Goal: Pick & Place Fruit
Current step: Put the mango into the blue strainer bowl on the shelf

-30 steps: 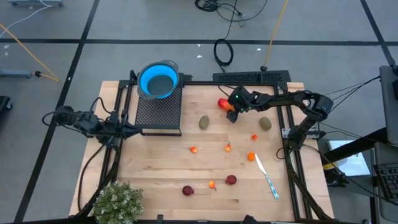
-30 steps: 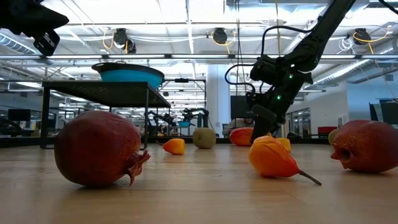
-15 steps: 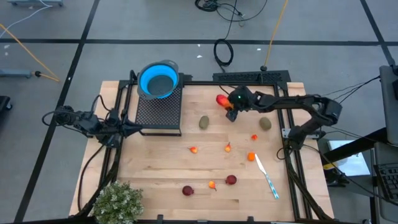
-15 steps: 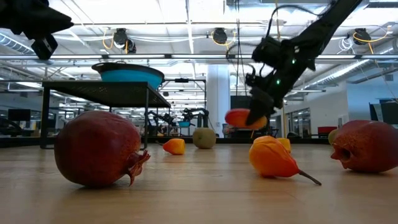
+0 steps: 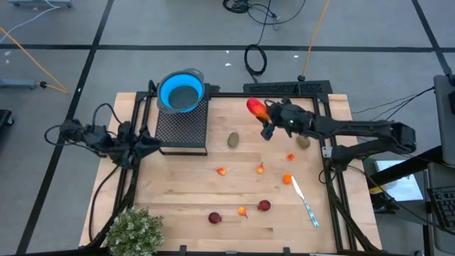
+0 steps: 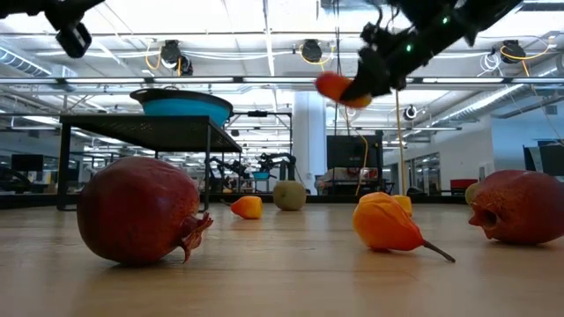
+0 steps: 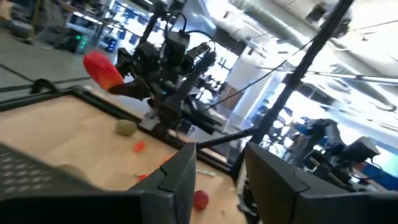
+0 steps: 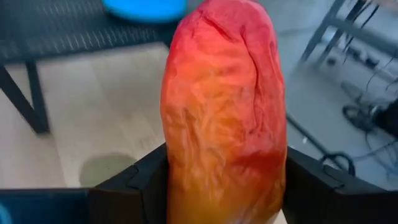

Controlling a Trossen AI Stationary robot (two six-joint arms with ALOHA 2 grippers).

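Note:
The red-orange oblong fruit hangs high above the table's far side, with my right gripper shut on it; in the low view the fruit is well clear of the wood. On the table lie two olive-brown ovals, two dark red balls and several small orange bits such as one. My left gripper waits open at the table's left edge beside the black rack, its fingers apart with nothing between them. My right gripper pinches the oblong fruit between its two fingers at the end nearest the wrist. The fingers come nearly level from the table's right side and lie along the fruit. The rest of the fruit sticks out past the fingertips, lifted clear of the table.
A blue bowl sits on a black mesh rack at the far left. A slim white and blue utensil lies near the right edge. A bushy green plant stands at the near left corner.
My right gripper has risen from table height, carrying the oblong fruit up clear of the wood and slightly toward the far edge; its arm has swung out toward the right. My left gripper has risen a little.

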